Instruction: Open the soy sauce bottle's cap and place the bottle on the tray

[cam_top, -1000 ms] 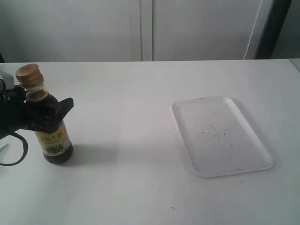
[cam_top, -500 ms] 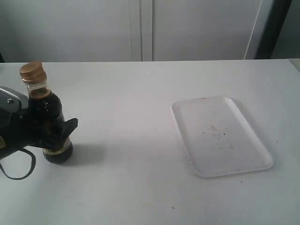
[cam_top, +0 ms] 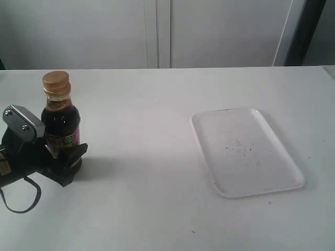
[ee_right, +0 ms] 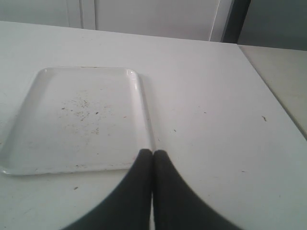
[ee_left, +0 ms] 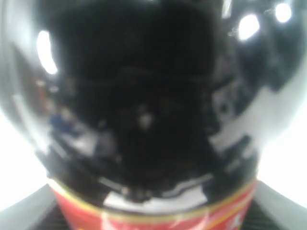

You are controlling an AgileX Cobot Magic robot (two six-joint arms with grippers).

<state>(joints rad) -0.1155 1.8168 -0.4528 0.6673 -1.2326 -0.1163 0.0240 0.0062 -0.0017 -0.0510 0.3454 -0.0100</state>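
Bottle (cam_top: pixel 60 121) is seen upright between the jaws of the left gripper (cam_top: pixel 62 155), base hidden, cap (cam_top: pixel 56 82) closed; whether it is clamped cannot be told. Right gripper (ee_right: pixel 152 153) is pressed shut, tray (ee_right: pixel 72 141) just ahead.

Not much else on my feed: a plain white table (cam_top: pixel 157 209) with a few tiny dark specks (ee_right: pixel 264 118), pale cabinet panels (cam_top: pixel 157 31) running along behind it, and a dark upright post (cam_top: pixel 309 31) off in the far corner. There's a beige surface (ee_right: pixel 283 81) right beside the table.
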